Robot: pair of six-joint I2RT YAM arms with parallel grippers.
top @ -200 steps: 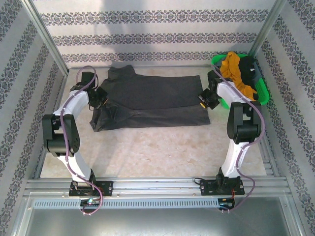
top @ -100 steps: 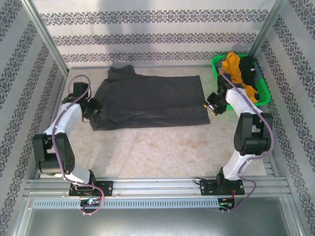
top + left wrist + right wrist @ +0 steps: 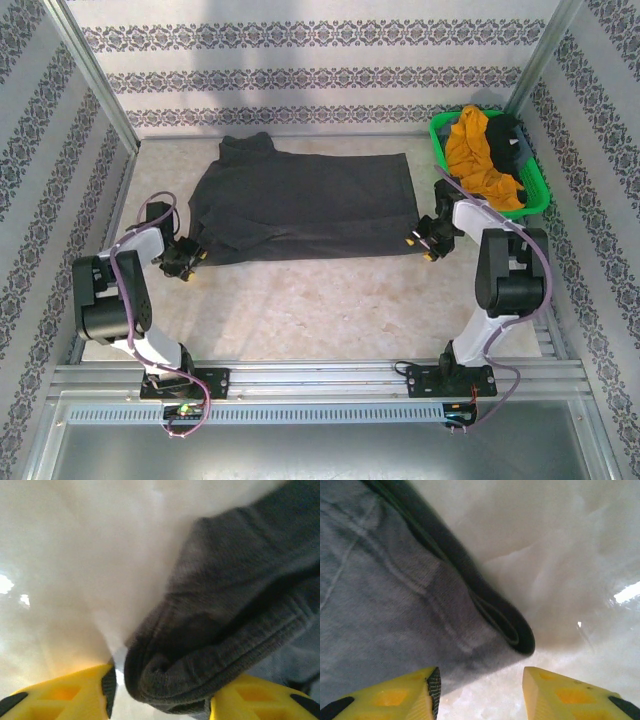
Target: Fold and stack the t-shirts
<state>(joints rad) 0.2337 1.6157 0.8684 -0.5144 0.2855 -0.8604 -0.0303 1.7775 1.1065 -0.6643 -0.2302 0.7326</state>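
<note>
My dark charcoal grey cloth t-shirt point(image 3: 300, 205) lies flat on the pale surface point(image 3: 320, 310). It looks soft, light and floppy, so it will sag if I lift one spot. My left tool point(image 3: 184, 263) and right tool point(image 3: 421, 246) are wide open and hold nothing, one at each near corner. I think the thick hems there are best to pinch.

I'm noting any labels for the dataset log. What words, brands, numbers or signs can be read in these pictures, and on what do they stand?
None can be read.
The grey shirt is plain: no print or tag shows from above or in the wrist views.
The orange shirt and the basket bear no lettering.
The wallpaper carries only ornament, no text.
</note>
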